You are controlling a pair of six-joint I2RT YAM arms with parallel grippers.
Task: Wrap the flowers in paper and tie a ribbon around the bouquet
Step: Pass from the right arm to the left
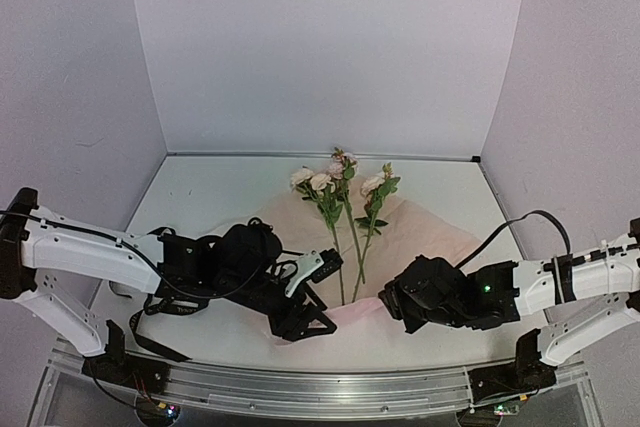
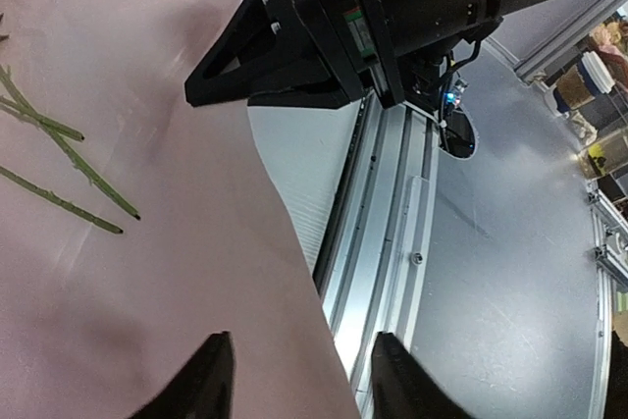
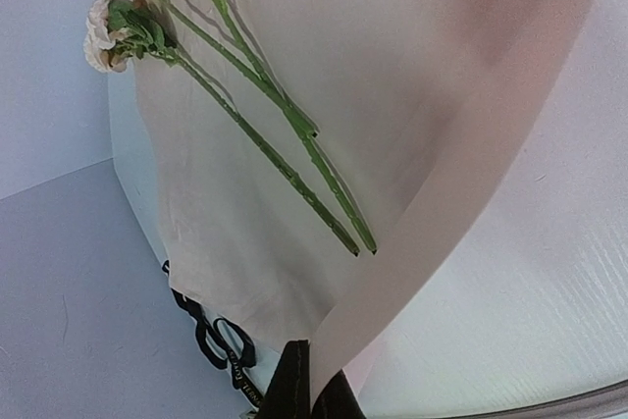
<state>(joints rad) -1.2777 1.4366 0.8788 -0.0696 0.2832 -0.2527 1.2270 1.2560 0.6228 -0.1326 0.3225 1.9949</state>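
The flowers lie on the pink paper mid-table, blooms far, stems toward me. My right gripper is shut on the paper's near edge and lifts it into a curved fold beside the stem ends. My left gripper is open, and the paper's edge runs between its two dark fingers. In the top view the left gripper and the right gripper face each other at the paper's near edge. The black ribbon lies looped just beyond the paper's left side.
The metal rail of the table's near edge runs right beside the left fingers. The right gripper's black body fills the top of the left wrist view. White walls enclose the table at the back and sides.
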